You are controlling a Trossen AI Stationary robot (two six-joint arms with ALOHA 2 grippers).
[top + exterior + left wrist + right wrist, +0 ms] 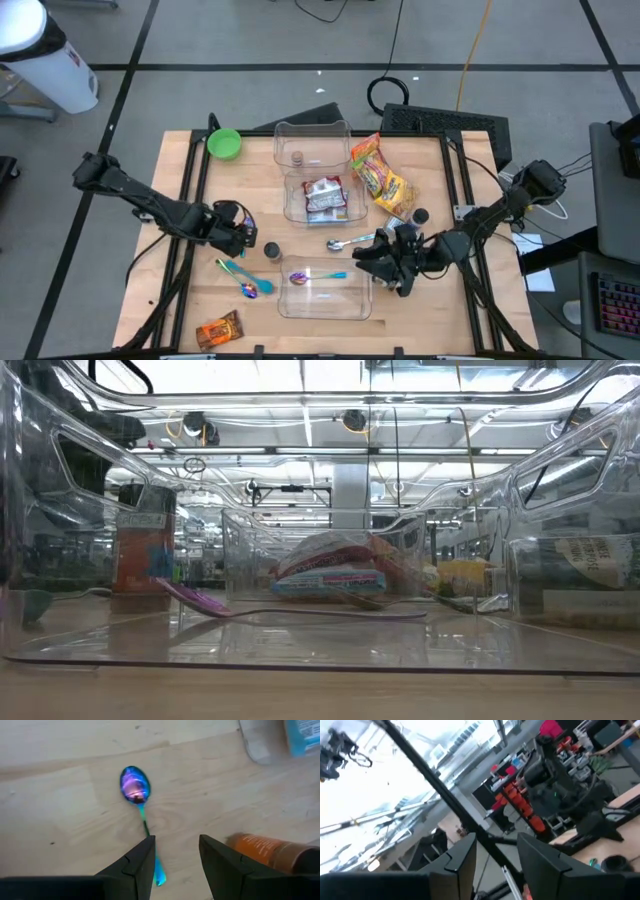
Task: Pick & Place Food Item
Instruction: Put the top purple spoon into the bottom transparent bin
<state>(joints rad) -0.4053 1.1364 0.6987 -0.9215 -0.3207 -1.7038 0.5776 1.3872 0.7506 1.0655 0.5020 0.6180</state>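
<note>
A red-and-white snack packet [325, 197] lies in the middle clear container [313, 135]. A yellow-orange packet [380, 178] lies on the table against that container's right side. A brown packet [218, 330] lies at the near left edge. My left gripper [240, 235] points down at the table, open, with bare wood between its fingers [137, 865]. An iridescent spoon [136, 787] lies just beyond them, its handle passing beside one finger. My right gripper [385, 262] hovers right of the near clear container [322, 303], tipped upward and open [495, 860].
A purple-and-teal spoon [305, 277] lies in the near container. A silver spoon [345, 243] and a dark-capped jar [271, 251], its label orange [270, 852], sit mid-table. A green bowl [224, 143] stands far left. A dark frame bar [435, 790] crosses the right wrist view.
</note>
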